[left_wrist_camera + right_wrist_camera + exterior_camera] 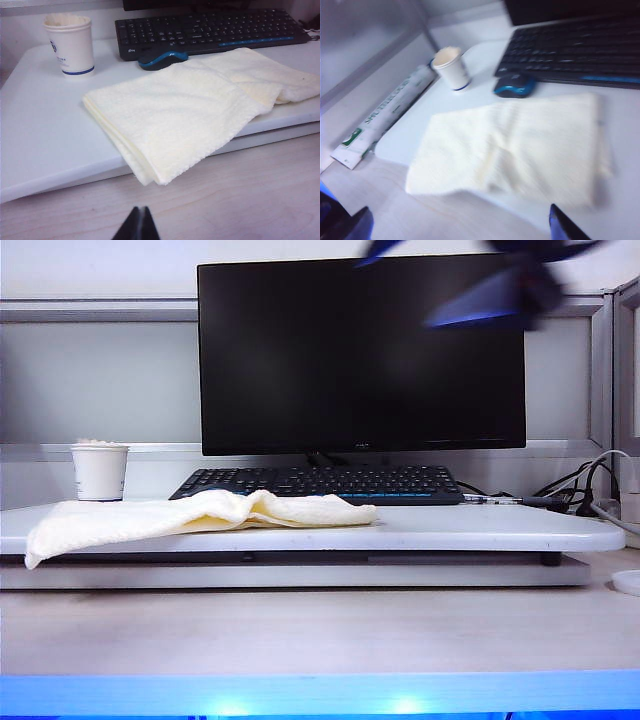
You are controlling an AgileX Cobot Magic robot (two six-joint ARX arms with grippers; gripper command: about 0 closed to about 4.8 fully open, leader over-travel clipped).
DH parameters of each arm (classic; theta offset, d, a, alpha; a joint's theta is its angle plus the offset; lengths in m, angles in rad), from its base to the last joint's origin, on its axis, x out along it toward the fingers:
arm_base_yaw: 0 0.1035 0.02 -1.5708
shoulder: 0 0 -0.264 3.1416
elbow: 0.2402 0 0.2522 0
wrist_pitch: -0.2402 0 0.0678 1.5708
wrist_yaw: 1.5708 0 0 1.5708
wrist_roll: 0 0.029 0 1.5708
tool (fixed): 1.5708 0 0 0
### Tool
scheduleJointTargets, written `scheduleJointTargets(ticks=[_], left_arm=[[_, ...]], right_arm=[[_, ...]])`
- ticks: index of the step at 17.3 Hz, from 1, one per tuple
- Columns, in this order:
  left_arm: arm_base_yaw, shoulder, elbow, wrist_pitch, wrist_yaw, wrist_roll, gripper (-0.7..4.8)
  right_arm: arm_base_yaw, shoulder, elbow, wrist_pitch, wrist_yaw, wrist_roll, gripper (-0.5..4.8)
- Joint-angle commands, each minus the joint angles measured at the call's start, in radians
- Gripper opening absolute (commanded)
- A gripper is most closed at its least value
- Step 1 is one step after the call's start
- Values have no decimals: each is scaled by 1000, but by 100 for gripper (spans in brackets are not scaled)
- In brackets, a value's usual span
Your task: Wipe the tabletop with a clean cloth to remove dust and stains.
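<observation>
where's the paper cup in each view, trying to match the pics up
Exterior view: the cup stands at far left on the tabletop, behind the cloth's left end.
Left wrist view: the cup stands upper left, beside the keyboard.
Right wrist view: the cup stands upper middle, near the blue mouse.
Shared landmark: the keyboard, beside the cup in all three.

- Even, bright indoor light is seen in all views; shadows are faint.
- A blue glow is cast along the exterior view's lower edge.
- The right gripper [500, 285] is smeared by motion blur.
- The right wrist view is softened throughout.
</observation>
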Motion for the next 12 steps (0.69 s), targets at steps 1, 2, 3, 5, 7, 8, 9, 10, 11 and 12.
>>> scheduleJointTargets(ticks=[1,2,3,5,7,8,9,10,11,12], left_arm=[[1,0,0,-19,12,-6,-5],[1,0,-1,-19,12,-5,-5],[1,0,0,-19,12,-6,-5],[1,0,-1,-19,12,-5,-5],[1,0,-1,-19,12,-5,-5],[1,0,-1,-19,11,-5,-5],[1,0,-1,-19,12,-5,-5],[1,0,-1,-19,11,-5,-5],[1,0,-1,-19,5,-5,-5],[1,0,-1,-19,5,-5,-5]], right_arm=[[32,115,89,11,-5,-1,479],[44,185,137,11,-17,-2,479],[52,217,157,11,-22,-1,479],[81,372,266,-13,-32,-1,479],[89,450,335,-55,-37,-1,479],[102,564,445,-100,-54,-1,479],[106,608,492,-123,-54,-1,479],[109,666,553,-150,-54,-1,479],[118,750,637,-180,-54,-1,479],[118,776,661,-185,-54,-1,479]])
